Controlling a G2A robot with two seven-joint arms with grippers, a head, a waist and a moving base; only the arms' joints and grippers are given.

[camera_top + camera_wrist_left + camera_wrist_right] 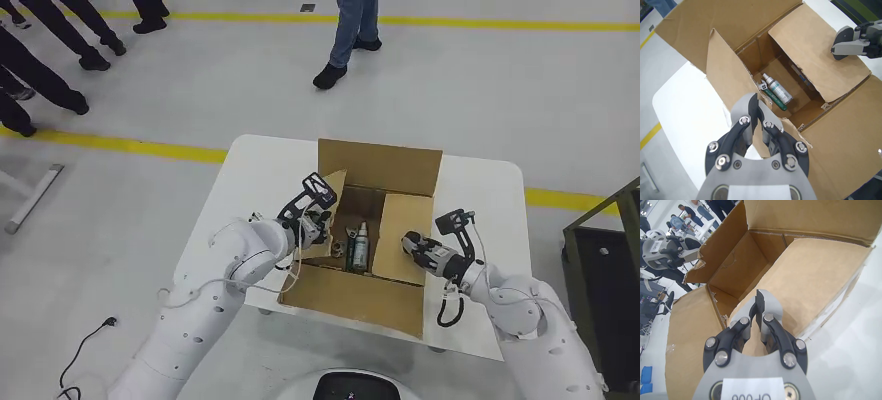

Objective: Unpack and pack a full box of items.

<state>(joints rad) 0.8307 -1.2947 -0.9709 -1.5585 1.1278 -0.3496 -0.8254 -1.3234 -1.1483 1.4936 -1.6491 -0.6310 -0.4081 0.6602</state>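
Observation:
An open cardboard box (350,295) stands in the middle of the white table (260,170). On its bottom lie a white spray bottle (777,89) and a green-handled wrench (772,97), side by side. My left gripper (754,101) is shut, empty, against the outside of the box's left side flap (725,83), which stands tilted up. Across the box, my right gripper (758,303) is shut on the right side flap (810,279), which leans in over part of the opening. From above, the left gripper (318,213) and right gripper (412,245) sit on opposite sides of the bottle (360,245).
The far flap (380,165) stands upright and the near flap (355,300) hangs out over the table's front edge. Bare table lies to the left and right of the box. A dark metal cart (610,260) stands off the table at the right.

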